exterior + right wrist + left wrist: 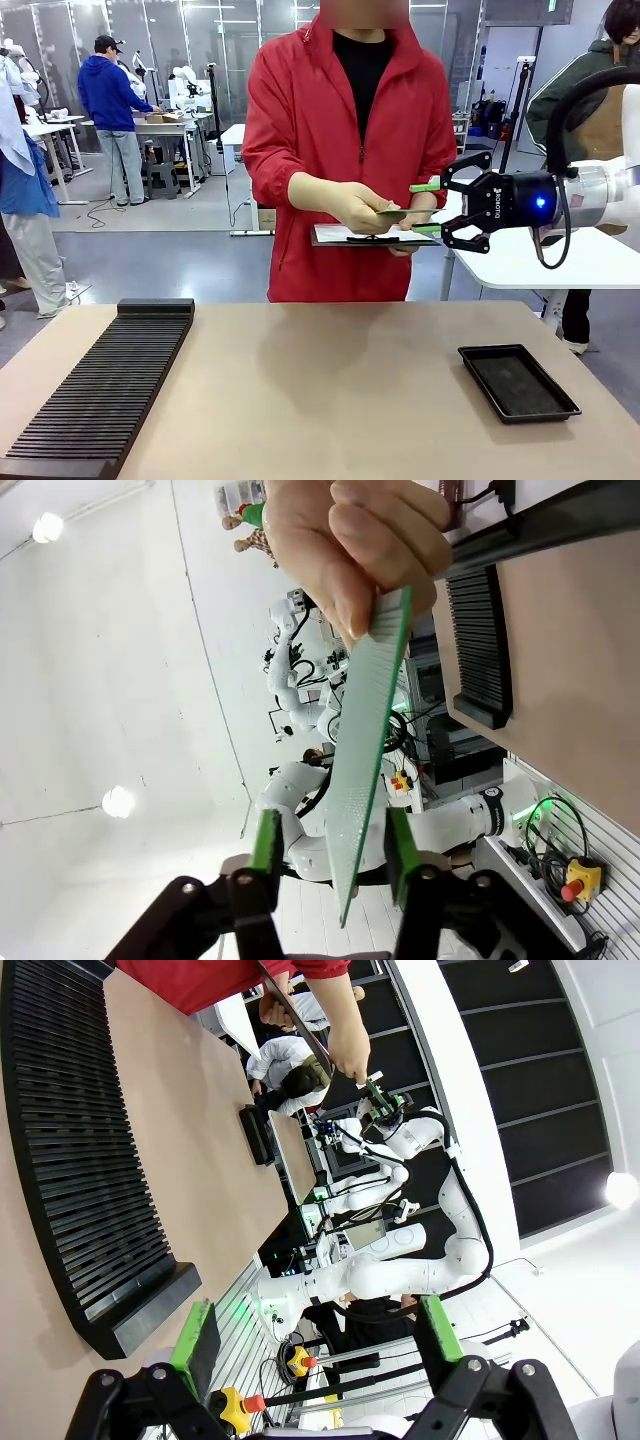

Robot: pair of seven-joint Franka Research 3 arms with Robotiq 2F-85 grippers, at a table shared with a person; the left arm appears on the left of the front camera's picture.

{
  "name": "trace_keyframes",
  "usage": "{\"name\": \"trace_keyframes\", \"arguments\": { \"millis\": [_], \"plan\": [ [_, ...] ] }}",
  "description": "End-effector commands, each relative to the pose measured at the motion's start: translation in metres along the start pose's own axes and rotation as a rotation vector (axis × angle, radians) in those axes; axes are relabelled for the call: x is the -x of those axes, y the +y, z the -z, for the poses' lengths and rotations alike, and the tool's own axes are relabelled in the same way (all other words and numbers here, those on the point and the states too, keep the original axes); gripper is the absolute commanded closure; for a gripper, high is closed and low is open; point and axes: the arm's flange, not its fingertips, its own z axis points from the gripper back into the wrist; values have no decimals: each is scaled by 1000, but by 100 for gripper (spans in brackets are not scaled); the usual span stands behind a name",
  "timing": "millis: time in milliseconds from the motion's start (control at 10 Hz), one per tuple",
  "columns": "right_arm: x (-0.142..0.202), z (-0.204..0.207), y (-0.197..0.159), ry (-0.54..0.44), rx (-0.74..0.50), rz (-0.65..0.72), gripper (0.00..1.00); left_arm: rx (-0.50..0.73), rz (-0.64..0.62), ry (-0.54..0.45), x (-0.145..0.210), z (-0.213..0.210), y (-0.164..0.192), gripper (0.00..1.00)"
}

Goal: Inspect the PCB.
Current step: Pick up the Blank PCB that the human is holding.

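1. A person in a red jacket holds the PCB out across the table, pinching its far end in one hand while the other arm supports a white clipboard just below it.
2. The right gripper reaches in from the side at the height of the person's waist. Its green pads are spread, one above and one below the free edge of the board.
3. In the right wrist view the PCB runs edge-on from the person's hand down into the gap of the right gripper. The pads stand apart and nothing is clamped; whether the board brushes a pad cannot be told.
4. The left gripper hangs over the near side of the table by a black slotted rack, its fingers wide apart and holding nothing.
5. A shallow black tray lies bare on the robot's right of the table.
6. The step in hand appears to be the handover of the board between person and robot.
7. The next move likely calls for the pads to close squarely on the board's edge before the person lets go, since a thin board could slip or tilt.
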Motion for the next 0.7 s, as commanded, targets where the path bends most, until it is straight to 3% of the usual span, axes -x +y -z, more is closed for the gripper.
{"name": "trace_keyframes", "arguments": {
  "millis": [0,100,200,300,600],
  "plan": [
    [-3,4,3,10,-22,23,64,-14,6,17,1,-2,-3,0],
    [-3,5,-1,12,-21,23,96,-14,6,17,1,-2,-3,0],
    [-3,5,-3,15,-21,23,83,-14,6,17,1,-2,-3,0],
    [-3,6,-3,17,-23,20,100,-14,6,17,1,-2,-3,0],
    [-2,8,-3,22,-23,14,100,-14,6,17,1,-2,-3,0]
  ]
}}
